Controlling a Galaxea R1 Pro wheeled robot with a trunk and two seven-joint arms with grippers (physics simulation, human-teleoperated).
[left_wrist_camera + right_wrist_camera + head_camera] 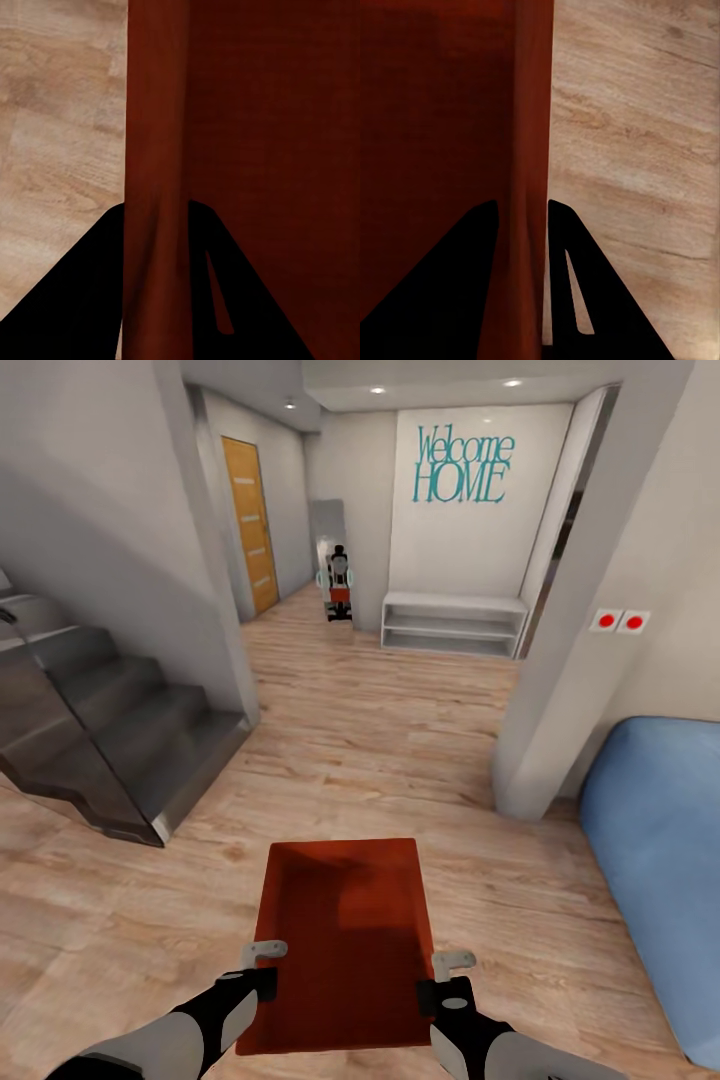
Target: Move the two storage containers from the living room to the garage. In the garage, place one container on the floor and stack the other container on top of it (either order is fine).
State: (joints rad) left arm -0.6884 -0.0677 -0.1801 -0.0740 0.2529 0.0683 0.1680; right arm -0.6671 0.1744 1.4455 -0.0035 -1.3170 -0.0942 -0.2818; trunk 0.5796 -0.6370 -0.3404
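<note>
A: Container status?
B: One orange-red storage container, open top up, level, long axis pointing ahead, above the light wood-plank floor of the living room

A: Walls?
B: Thin, upright; interior shadowed

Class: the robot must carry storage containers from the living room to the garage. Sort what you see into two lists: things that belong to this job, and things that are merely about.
Belongs to the job:
storage container
left end effector, gripping one side wall
right end effector, gripping the opposite wall

Merely about:
blue sofa
staircase
white shelf
Welcome HOME sign
wooden door
</note>
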